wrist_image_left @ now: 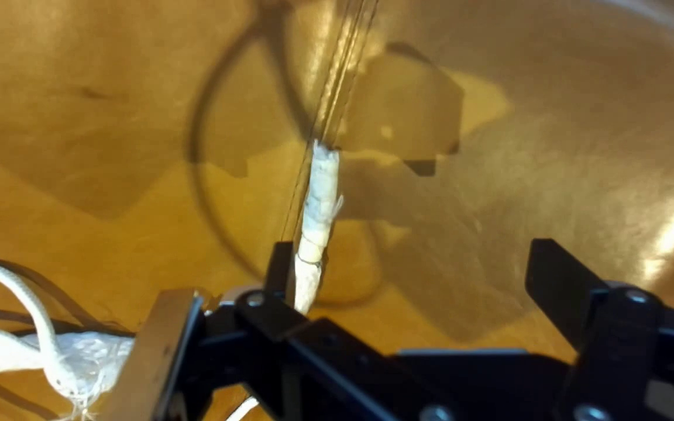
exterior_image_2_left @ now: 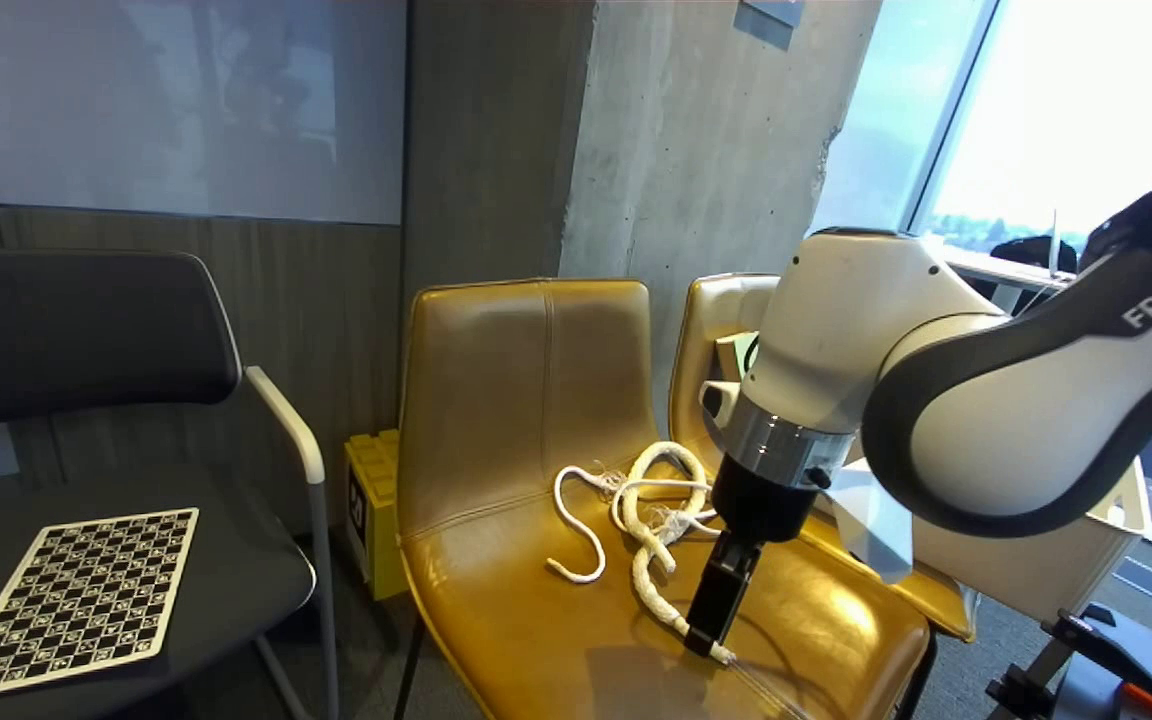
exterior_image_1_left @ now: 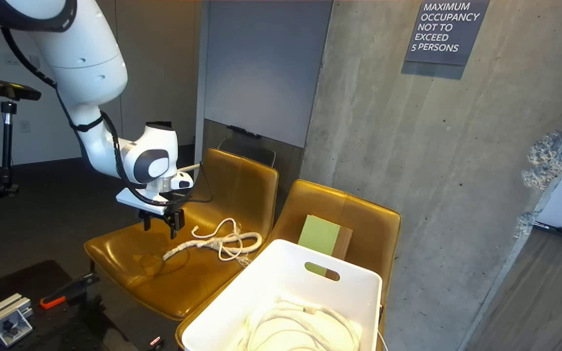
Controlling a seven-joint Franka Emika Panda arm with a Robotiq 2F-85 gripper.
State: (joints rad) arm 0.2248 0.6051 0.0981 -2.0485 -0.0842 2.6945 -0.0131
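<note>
Rope [exterior_image_1_left: 212,242] is just lying in a messy tangle on the chair [exterior_image_1_left: 183,287], frayed bits and all. Gripper [wrist_image_left: 412,245] hangs over that same chair, jaws spread wide apart near the rope's end. Bin [exterior_image_1_left: 281,265] sits right beside the chair.

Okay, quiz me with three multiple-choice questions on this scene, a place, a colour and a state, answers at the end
1. Where does the rope nearest the gripper lie?
A: on the floor; B: on a brown chair; C: on the black chair.

2. What colour is the bin?
A: red; B: blue; C: white.

3. How does the gripper stand?
A: open; B: shut; C: shut on the rope.

Answers: 1 B, both exterior views show it there; 2 C, it shows white in an exterior view; 3 A, the jaws stand wide apart in the wrist view.
</note>
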